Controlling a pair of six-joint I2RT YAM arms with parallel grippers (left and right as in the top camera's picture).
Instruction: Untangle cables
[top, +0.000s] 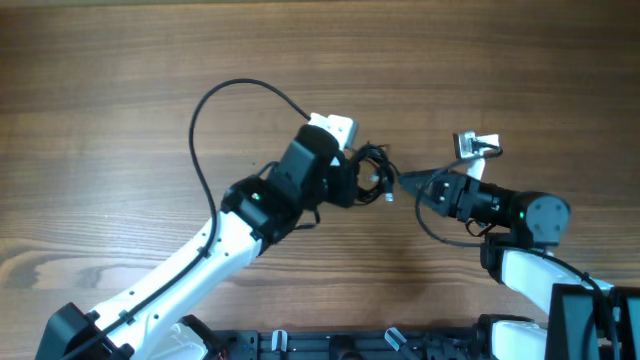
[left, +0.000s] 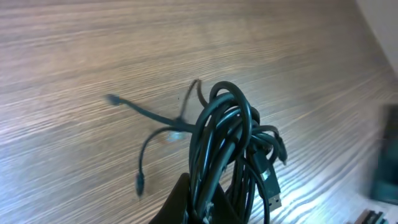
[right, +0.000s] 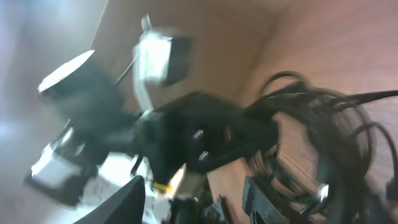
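The cables (top: 374, 168) form a small bundle of thin black cords near the table's middle. My left gripper (top: 360, 182) is shut on the bundle's lower part. In the left wrist view the looped cables (left: 229, 134) rise from between my fingers (left: 181, 202), with a USB plug (left: 273, 194) hanging at the right and two loose ends (left: 113, 99) trailing over the wood. My right gripper (top: 405, 183) points at the bundle from the right, just short of it. The blurred right wrist view shows its fingers (right: 129, 200) spread apart with nothing between them and the cables (right: 323, 124) ahead to the right.
A thicker black arm cable (top: 200, 110) arcs over the table's left-centre from the left arm. The wooden table (top: 120, 60) stretches behind and to both sides. A black rail (top: 350, 345) runs along the near edge between the arm bases.
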